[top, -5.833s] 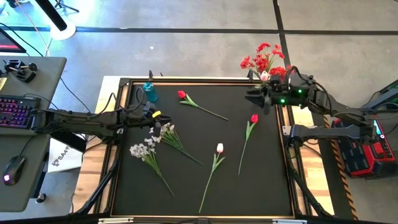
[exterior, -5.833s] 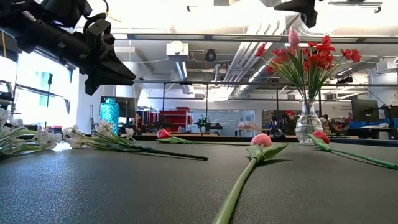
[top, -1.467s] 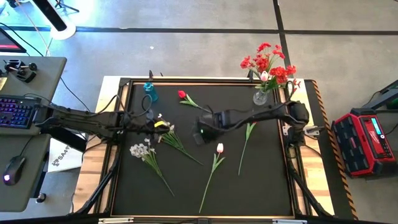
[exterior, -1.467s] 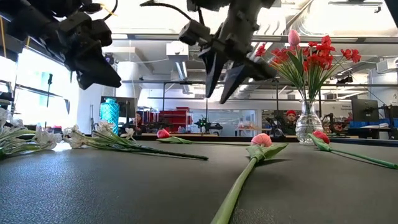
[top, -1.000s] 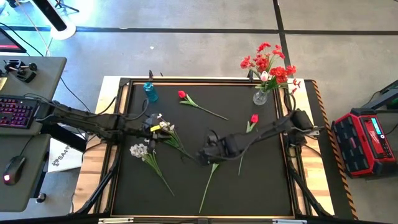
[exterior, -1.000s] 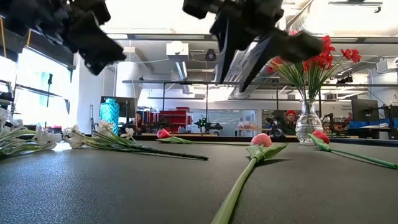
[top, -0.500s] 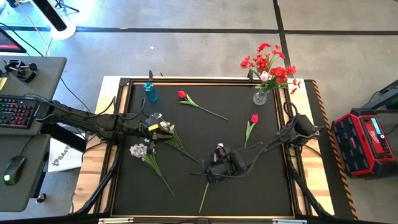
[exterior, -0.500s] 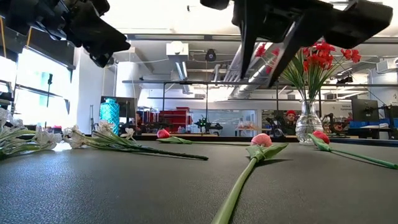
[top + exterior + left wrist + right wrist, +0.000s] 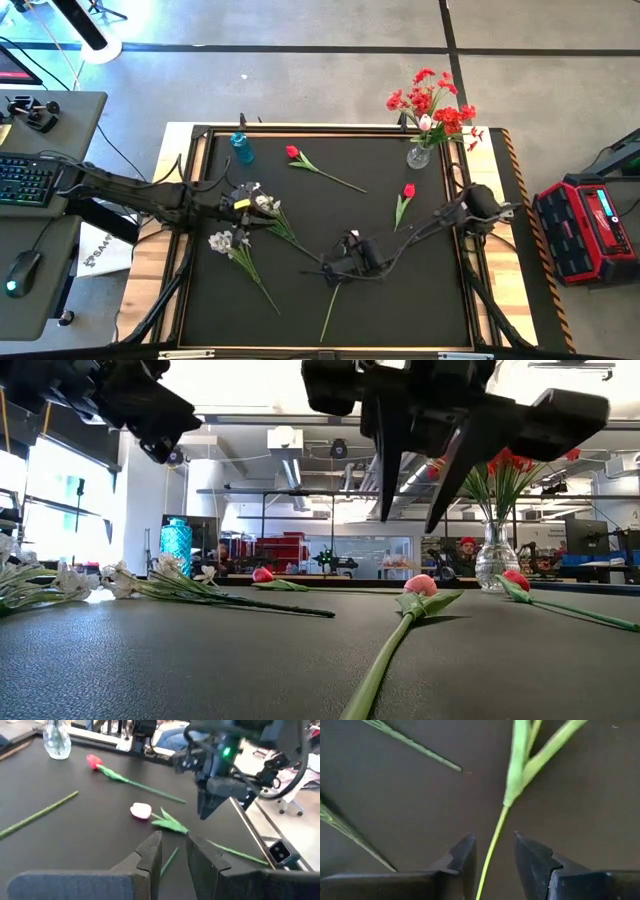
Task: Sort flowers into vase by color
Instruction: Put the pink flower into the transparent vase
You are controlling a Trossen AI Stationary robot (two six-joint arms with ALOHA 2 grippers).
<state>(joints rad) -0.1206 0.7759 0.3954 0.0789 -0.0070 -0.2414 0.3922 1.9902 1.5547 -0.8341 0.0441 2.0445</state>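
Stem alignment explained where you put the right gripper (image 9: 492, 855): it hung over the middle of the table with its jaws apart and the pale tulip's (image 9: 141, 811) green stem running up between the two fingers (image 9: 462, 855), probably so a straight descent would bracket it just below the leaves. You parked the left gripper (image 9: 172, 847) near the table's left edge above the white blossom sprays (image 9: 238, 243), jaws narrowly apart and holding nothing. Two red buds (image 9: 408, 190) lay unsorted, one toward the far edge and one nearer the right edge, while the glass vase (image 9: 419, 156) in the far right corner already carried red sprays. A teal bottle (image 9: 241, 148) stood at the far left corner. The table (image 9: 420, 290) had a dark matte top, set on a grey concrete floor, with a workshop visible beyond.
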